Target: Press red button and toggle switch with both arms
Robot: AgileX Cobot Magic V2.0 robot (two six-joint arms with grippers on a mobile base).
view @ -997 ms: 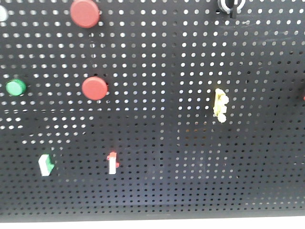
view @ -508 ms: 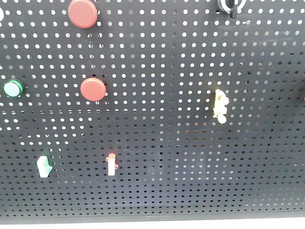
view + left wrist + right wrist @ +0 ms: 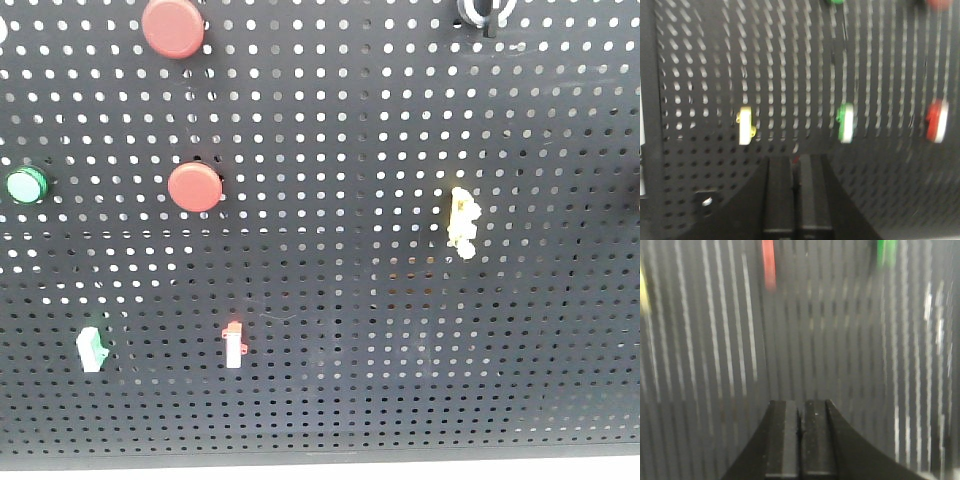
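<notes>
Nothing is looking pressed yet. The left claw [image 3: 795, 164] and right claw [image 3: 800, 406], both pinched shut and empty, are facing the pegboard [image 3: 400, 120], neither reaching the red button [image 3: 195, 187]. The toggle switch [image 3: 234, 345], likely the red-white one, is sitting below that button, slightly right.

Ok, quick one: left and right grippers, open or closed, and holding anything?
Left gripper: closed, holding nothing.
Right gripper: closed, holding nothing.

Front view faces the pegboard [image 3: 400, 350] squarely, close; both wrist views look past fingers [image 3: 779, 200] onto it.
</notes>
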